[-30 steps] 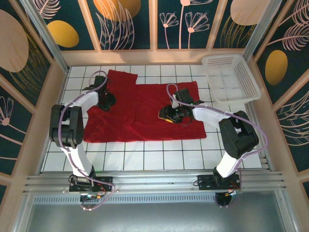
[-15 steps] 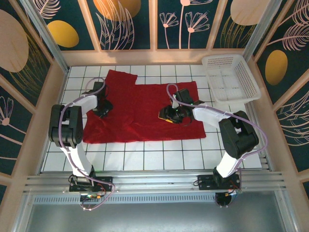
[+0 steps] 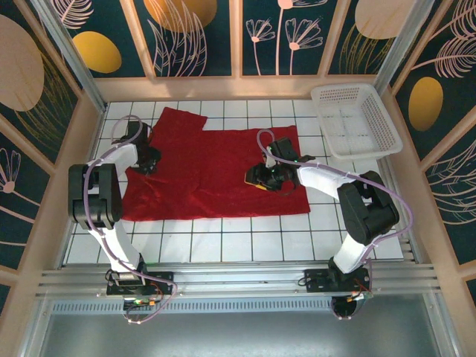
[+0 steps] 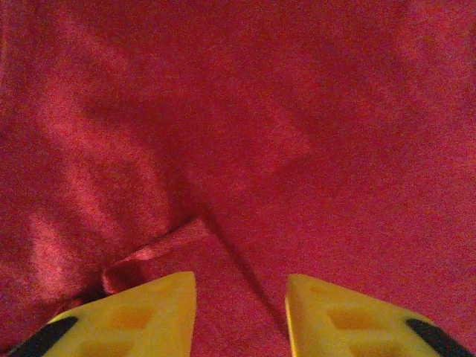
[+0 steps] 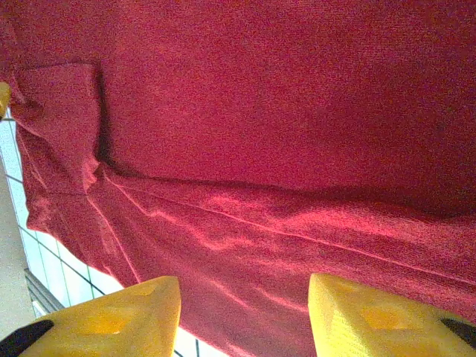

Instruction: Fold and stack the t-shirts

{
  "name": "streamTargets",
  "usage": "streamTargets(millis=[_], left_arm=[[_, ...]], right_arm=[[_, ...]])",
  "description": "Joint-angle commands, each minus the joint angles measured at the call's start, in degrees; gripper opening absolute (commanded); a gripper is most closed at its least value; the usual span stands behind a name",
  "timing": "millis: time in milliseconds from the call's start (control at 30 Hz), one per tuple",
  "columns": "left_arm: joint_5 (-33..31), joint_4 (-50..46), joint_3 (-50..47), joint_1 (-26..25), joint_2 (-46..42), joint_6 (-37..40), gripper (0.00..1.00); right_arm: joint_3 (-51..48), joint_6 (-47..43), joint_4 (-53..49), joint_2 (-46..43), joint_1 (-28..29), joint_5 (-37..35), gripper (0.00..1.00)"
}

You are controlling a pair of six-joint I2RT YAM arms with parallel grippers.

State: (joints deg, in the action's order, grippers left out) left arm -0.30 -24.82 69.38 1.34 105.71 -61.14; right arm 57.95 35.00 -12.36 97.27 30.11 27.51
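Observation:
One deep-red t-shirt [image 3: 212, 167] lies spread flat on the white tiled table, with a sleeve pointing toward the back left. My left gripper [image 3: 141, 158] rests low on its left part. In the left wrist view the yellow fingers [image 4: 160, 309] stand apart over the cloth [image 4: 297, 134], beside a small raised fold [image 4: 160, 249], with nothing pinched between them. My right gripper [image 3: 260, 177] sits on the shirt's right half. Its fingers [image 5: 134, 312] are spread wide above the wrinkled cloth [image 5: 282, 111] near a hem, and they hold nothing.
A white plastic mesh basket [image 3: 390, 126] stands at the back right corner, with nothing in it. Bare white tiles [image 3: 223, 238] run along the near side of the shirt. Wooden-framed walls close in the table on three sides.
My left gripper has moved left across the shirt, and the shirt's left side has shifted left with it. The right arm has stayed put.

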Motion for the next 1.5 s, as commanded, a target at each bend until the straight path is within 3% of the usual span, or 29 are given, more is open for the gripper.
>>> streamTargets(millis=[0,367,900,1167,1233,1267,1333,1467], left_arm=[[0.8,-3.1,2.34,1.59,0.42,-5.67,0.32],[2.54,-5.02,3.58,2.77,3.5,-11.34,0.22],[3.1,-2.83,2.03,2.83,6.41,-9.86,0.28],[3.16,-1.83,1.89,2.87,6.63,-9.33,0.45],[2.81,-2.14,1.98,2.87,6.35,-9.43,0.58],[2.76,-2.13,1.98,2.87,6.13,-9.45,0.59],[2.18,-2.78,2.74,2.96,5.62,-9.15,0.56],[-2.86,-7.49,8.81,3.13,5.89,-3.82,0.32]], right_arm=[[-0.51,-0.2,0.32,-2.25,0.48,0.4,0.49],[-0.95,-0.13,0.49,-2.37,0.48,0.19,0.49],[-1.14,0.06,0.76,-2.23,0.48,0.27,0.49],[-1.18,0.04,0.85,-2.18,0.48,0.27,0.49],[-1.04,0.06,0.85,-2.09,0.48,0.27,0.49],[-1.05,0.05,0.85,-1.97,0.48,0.27,0.49],[-0.87,-0.06,0.76,-1.96,0.48,0.27,0.49],[-0.98,-0.11,0.67,-2.0,0.48,0.27,0.49]])
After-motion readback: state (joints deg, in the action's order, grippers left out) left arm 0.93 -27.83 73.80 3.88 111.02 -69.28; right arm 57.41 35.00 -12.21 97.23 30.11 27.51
